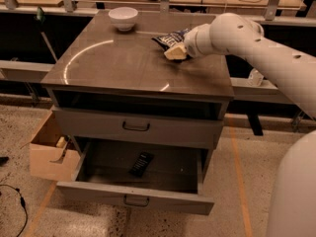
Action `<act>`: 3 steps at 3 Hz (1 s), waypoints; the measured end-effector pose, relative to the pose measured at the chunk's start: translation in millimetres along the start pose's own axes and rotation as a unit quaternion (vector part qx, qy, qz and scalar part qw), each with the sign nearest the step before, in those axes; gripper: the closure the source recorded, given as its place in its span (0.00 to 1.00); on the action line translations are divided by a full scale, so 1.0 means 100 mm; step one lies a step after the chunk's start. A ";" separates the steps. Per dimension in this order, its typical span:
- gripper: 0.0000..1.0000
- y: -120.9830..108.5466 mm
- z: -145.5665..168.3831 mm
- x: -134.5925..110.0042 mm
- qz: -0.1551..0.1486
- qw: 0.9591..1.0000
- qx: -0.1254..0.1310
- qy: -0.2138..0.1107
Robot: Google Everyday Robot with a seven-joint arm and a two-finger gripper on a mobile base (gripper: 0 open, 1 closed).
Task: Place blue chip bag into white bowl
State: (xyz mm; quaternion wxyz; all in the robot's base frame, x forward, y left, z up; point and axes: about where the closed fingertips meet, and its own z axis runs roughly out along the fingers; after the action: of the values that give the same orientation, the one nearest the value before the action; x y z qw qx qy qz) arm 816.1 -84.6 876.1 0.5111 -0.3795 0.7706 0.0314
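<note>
The blue chip bag (170, 38) lies on the cabinet top (123, 63), right of the middle near the back. It is dark blue and crinkled with white lettering. My gripper (175, 52) comes in from the right on a white arm and sits at the bag's near edge, its pale fingers low over the top. The white bowl (123, 18) stands upright at the back of the cabinet top, well to the left of the bag and the gripper.
Below the top, the upper drawer (136, 127) is closed and the bottom drawer (138, 181) is pulled out with a dark remote-like object (141, 163) inside. A cardboard box (49, 147) stands on the floor at the left. A workbench runs behind the cabinet.
</note>
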 end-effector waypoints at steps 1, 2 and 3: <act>0.63 0.02 0.02 0.00 0.000 1.000 -0.002 0.000; 0.94 0.04 0.05 -0.01 0.000 1.000 -0.003 -0.003; 1.00 0.02 0.19 -0.21 0.002 0.999 0.006 -0.034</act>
State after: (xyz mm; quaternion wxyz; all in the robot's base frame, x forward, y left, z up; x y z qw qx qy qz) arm 833.5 -63.5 883.0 0.5393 -0.3736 0.7536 0.0413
